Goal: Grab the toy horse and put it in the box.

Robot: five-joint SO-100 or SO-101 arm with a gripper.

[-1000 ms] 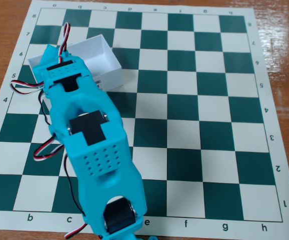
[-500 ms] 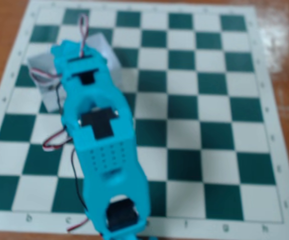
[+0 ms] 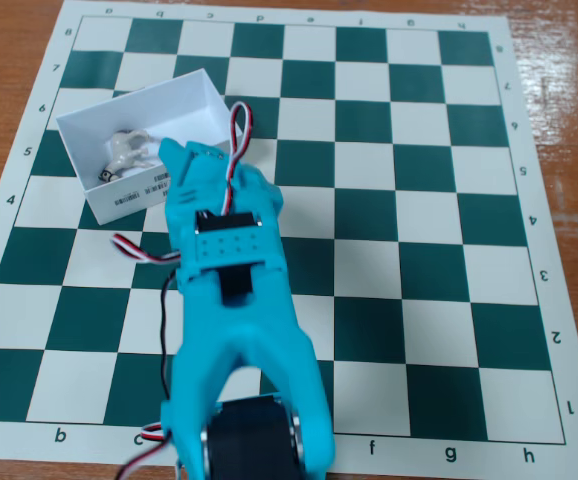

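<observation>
The toy horse (image 3: 125, 151), a tiny whitish-grey figurine, lies inside the white box (image 3: 197, 92) at the upper left of the chessboard, near the box's front wall with the barcode labels. My turquoise gripper (image 3: 187, 156) reaches over the box's front right wall, its tip just right of the horse and apart from it. It holds nothing that I can see. The arm's own body hides the gap between the fingers, so I cannot tell how the jaws stand.
The green and white chessboard (image 3: 409, 200) lies on a brown wooden table (image 3: 569, 60). My arm (image 3: 234, 330) runs from the bottom edge up to the box, with red, white and black wires looping beside it.
</observation>
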